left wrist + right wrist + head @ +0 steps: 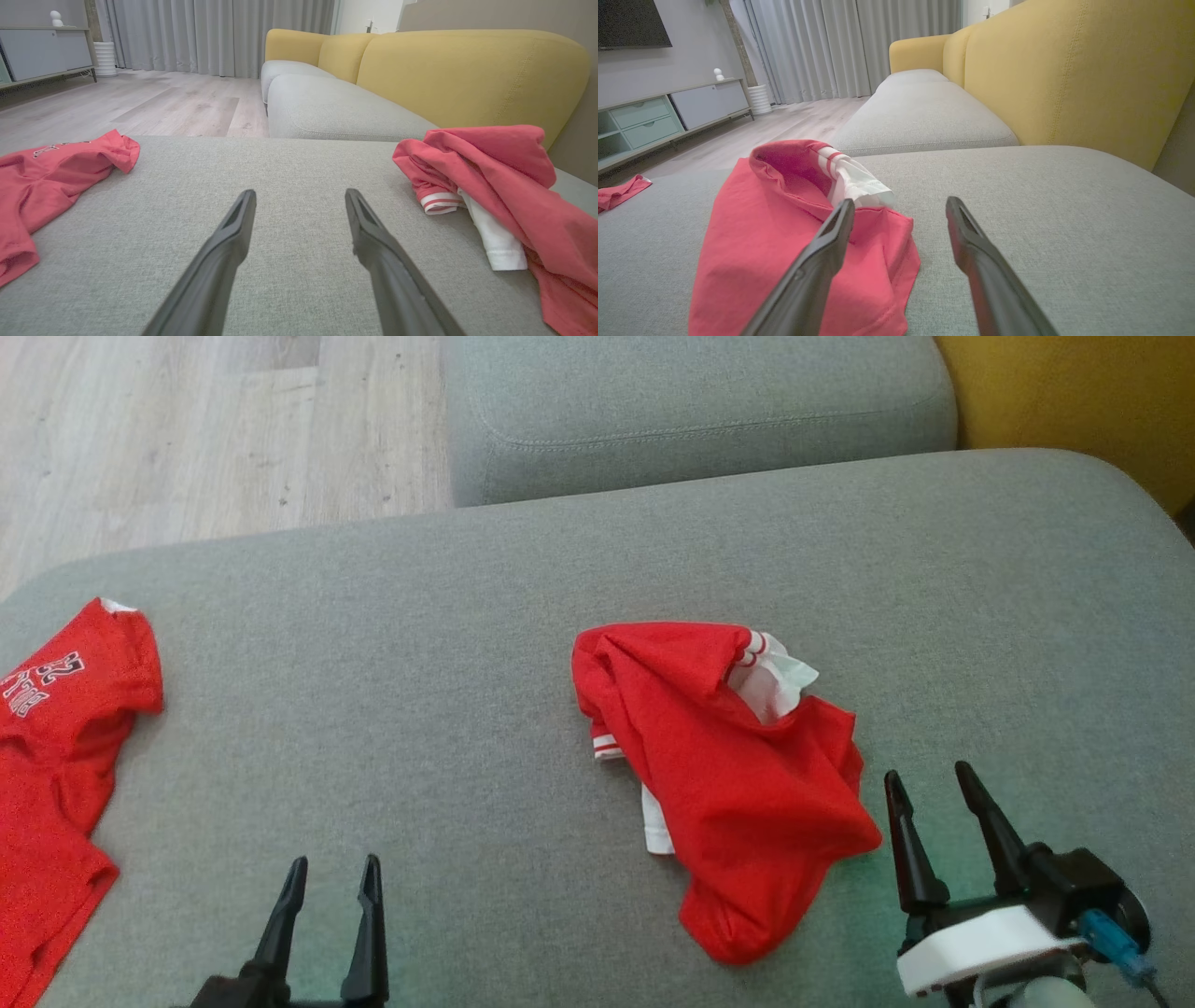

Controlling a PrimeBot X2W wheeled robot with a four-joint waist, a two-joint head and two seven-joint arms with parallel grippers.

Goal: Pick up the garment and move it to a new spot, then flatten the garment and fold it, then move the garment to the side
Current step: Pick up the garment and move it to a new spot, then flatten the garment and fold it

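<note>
A crumpled red garment [728, 775] with white striped trim lies bunched on the grey sofa cushion [448, 644], right of centre. My right gripper [927, 773] stands open just to the garment's right, fingers empty and apart from the cloth. In the right wrist view the garment [784, 233] lies under and left of the open right gripper [900, 200]. My left gripper [334, 863] is open and empty near the front edge, well left of the garment. From the left wrist, the garment [504, 182] sits to the right of the open left gripper [300, 192].
A second red shirt [56, 747] with white lettering lies spread at the cushion's left edge. Another grey cushion [691, 411] adjoins at the back, and a yellow backrest [1074, 392] stands at the right. Wooden floor [187, 429] lies beyond the left rear edge.
</note>
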